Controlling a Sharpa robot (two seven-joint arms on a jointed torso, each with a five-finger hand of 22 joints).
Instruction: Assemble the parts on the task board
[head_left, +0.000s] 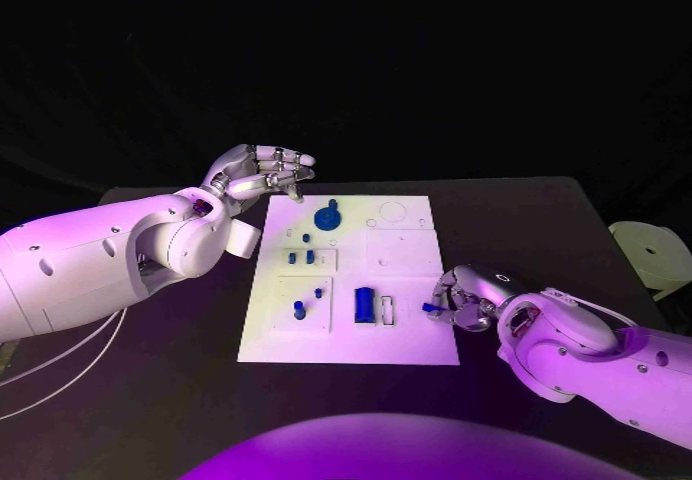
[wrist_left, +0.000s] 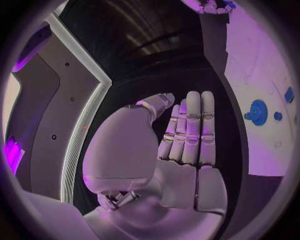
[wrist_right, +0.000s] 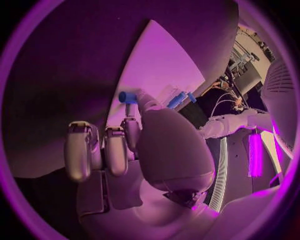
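Note:
The white task board (head_left: 346, 335) lies in the middle of the black table. On it are a round blue part (head_left: 329, 216), five small blue pegs (head_left: 300, 257) and a blue block (head_left: 365, 304). My right hand (head_left: 462, 298) hovers above the board's right edge and pinches a small blue part (head_left: 430, 308) between thumb and finger; the right wrist view shows this part (wrist_right: 127, 97) at the fingertips over the board (wrist_right: 156, 65). My left hand (head_left: 267, 170) hangs raised beside the board's far left corner, fingers stretched out (wrist_left: 190, 130), holding nothing.
A narrow pale slot piece (head_left: 387, 306) sits beside the blue block. A pale round object (head_left: 656, 255) stands off the table's right side. White cables (head_left: 58, 370) trail under my left arm. Bare black table surrounds the board.

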